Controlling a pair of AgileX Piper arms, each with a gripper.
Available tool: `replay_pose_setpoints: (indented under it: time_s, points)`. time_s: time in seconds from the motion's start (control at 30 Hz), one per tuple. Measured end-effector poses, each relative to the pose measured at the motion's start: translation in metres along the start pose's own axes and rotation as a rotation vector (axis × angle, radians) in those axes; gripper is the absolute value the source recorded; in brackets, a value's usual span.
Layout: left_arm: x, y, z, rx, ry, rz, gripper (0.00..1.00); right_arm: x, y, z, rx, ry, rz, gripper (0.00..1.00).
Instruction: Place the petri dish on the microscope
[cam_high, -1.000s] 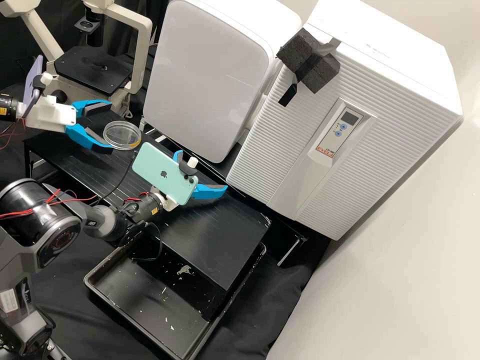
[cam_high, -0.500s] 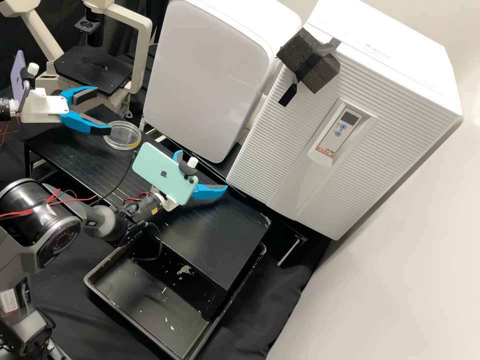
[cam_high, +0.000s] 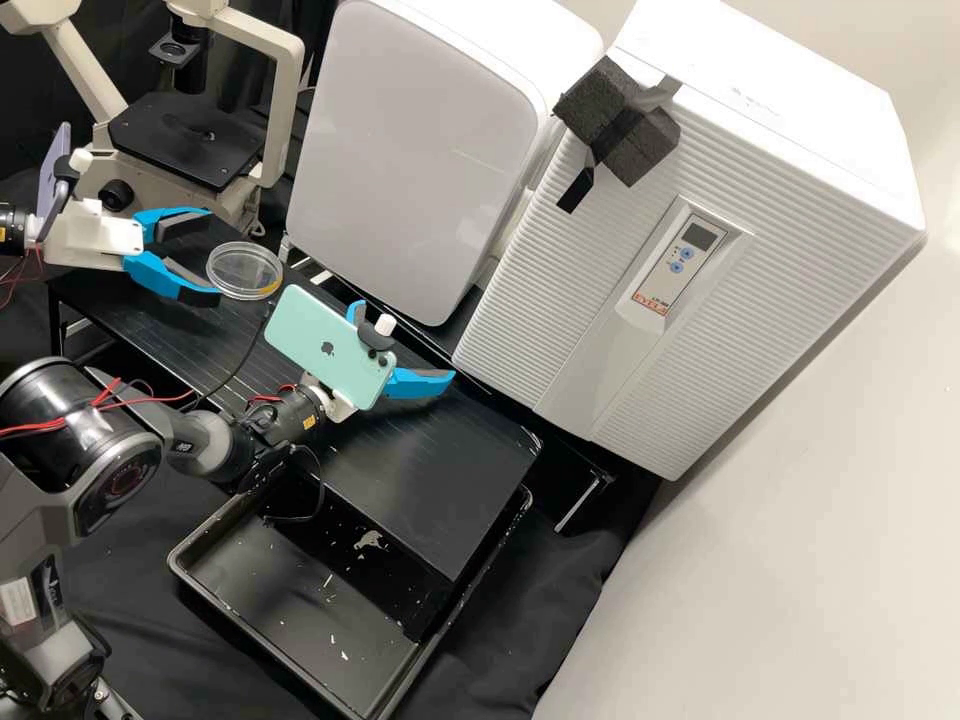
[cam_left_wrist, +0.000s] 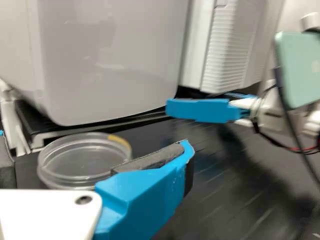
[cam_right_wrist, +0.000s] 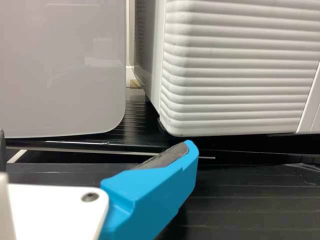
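In the high view the left gripper (cam_high: 211, 254) stands open at the left end of the black rack, its fingertips close to the near side of the clear petri dish (cam_high: 243, 272). The round dish lies flat there. From the left wrist, the open gripper (cam_left_wrist: 95, 152) has the dish (cam_left_wrist: 82, 159) between and beyond its fingers; contact cannot be told. Behind, at the upper left of the high view, is the microscope with its black stage (cam_high: 190, 140). The right gripper (cam_high: 404, 342) is open above the rack's middle, with nothing between its fingers (cam_right_wrist: 155, 185) in the right wrist view.
Two white appliances (cam_high: 420, 150) (cam_high: 740, 260) stand behind the rack (cam_high: 440, 500). A black tray (cam_high: 270, 590) with pale flecks lies in front. The right arm's phone (cam_high: 330, 345) and a dark cable (cam_high: 240, 365) are right of the dish.
The left gripper first drew back and up from the dish, then came down again with its fingertips near the dish's side. The dish and the right arm have kept still.
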Motion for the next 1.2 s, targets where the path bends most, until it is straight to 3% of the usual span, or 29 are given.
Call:
replay_pose_setpoints:
  time_s: [0.6, 0.87, 1.2]
  points:
    - [0.023, -0.014, -0.006, 0.016, 0.019, -0.062, 1.0, 0.0, 0.0, 0.0, 0.0, 0.0, 0.0, 1.0]
    - [0.03, -0.017, -0.01, 0.047, 0.036, -0.061, 1.0, 0.0, 0.0, 0.0, 0.0, 0.0, 0.0, 1.0]
    - [0.034, -0.016, -0.011, 0.037, 0.037, -0.052, 1.0, 0.0, 0.0, 0.0, 0.0, 0.0, 0.0, 1.0]
